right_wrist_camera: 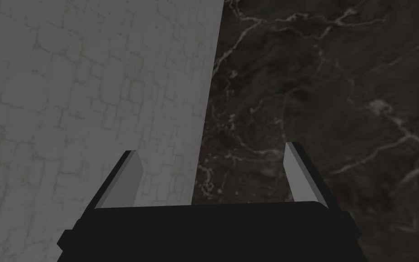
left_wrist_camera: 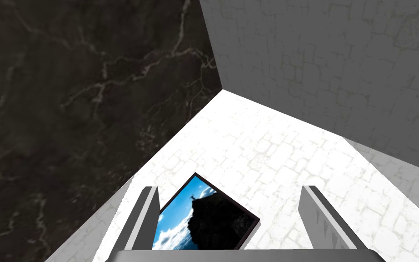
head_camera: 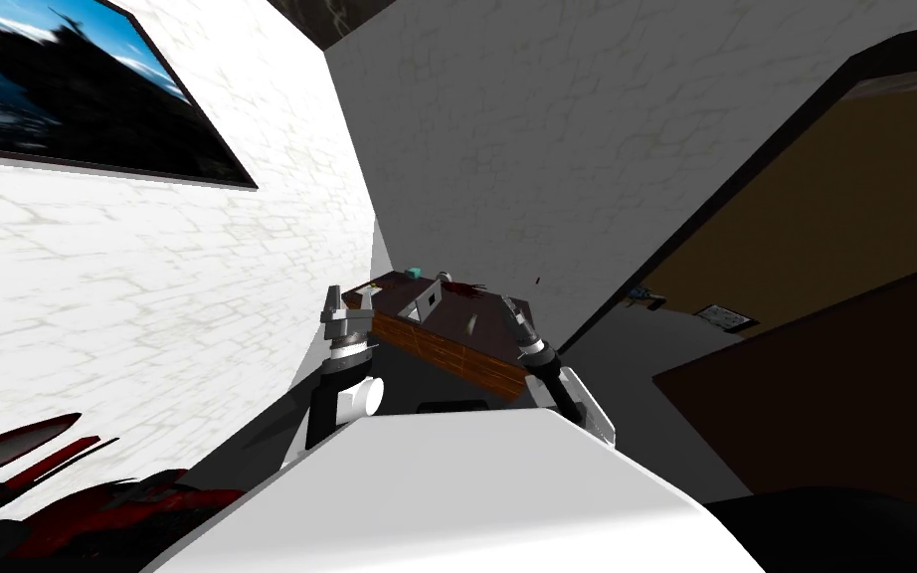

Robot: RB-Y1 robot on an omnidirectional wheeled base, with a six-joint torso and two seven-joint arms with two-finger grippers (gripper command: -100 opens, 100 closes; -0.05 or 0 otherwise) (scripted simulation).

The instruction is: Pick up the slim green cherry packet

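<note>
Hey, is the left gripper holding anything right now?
No, the jaws of the left gripper stand wide apart in its wrist view, with nothing gripped between them.

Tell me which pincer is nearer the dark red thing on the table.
Right. The right pincer stands beside the small table, close to the dark red thing; the left pincer is at the table's other side, farther off.

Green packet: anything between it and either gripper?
The small green packet sits near the table's middle. Nothing lies between it and the open right gripper. From the open left gripper a white box stands in the way.
</note>
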